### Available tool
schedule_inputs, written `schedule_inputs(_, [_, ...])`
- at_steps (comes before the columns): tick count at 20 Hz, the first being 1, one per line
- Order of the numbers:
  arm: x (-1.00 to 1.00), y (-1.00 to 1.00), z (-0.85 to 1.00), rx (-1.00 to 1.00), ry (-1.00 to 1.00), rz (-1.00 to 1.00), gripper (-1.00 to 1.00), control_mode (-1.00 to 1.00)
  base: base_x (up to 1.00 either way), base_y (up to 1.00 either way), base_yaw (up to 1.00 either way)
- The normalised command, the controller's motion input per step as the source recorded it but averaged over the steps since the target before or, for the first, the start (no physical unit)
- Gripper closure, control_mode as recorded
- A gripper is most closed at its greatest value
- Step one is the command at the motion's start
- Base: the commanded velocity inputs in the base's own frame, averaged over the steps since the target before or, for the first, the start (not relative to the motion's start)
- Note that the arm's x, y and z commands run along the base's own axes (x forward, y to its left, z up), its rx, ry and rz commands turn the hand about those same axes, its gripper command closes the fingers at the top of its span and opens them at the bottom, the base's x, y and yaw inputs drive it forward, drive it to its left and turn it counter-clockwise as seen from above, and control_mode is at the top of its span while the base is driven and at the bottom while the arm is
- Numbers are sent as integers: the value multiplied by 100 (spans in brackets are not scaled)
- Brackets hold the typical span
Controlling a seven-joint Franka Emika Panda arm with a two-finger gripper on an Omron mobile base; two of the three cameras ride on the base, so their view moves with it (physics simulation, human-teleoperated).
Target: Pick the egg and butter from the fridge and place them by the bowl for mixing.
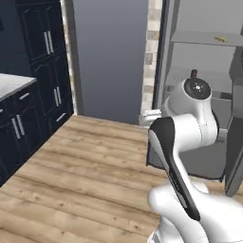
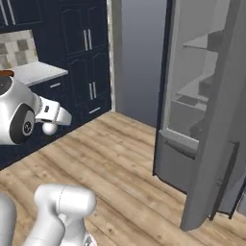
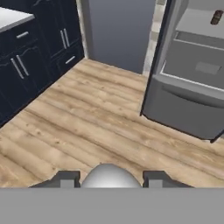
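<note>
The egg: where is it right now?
The egg sits between the end effector's fingertips in the hand view, over the wooden floor, left of the open fridge.

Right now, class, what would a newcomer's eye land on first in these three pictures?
First, the open fridge on the right, its grey shelves and drawer bare to view, with the yellow butter on an upper shelf. Next, the gripper hanging over the wooden floor, shut on the white egg. Navy cabinets line the left wall.
</note>
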Motion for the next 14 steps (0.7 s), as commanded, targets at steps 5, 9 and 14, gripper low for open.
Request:
schedule_inputs(5, [0,0,0,0,0,0,100,100,-37,35,83])
schedule_inputs(9, [0,0,0,0,0,0,100,100,75,4,61])
schedule_inputs(14, [0,0,0,0,0,0,100,100,100,-12,27])
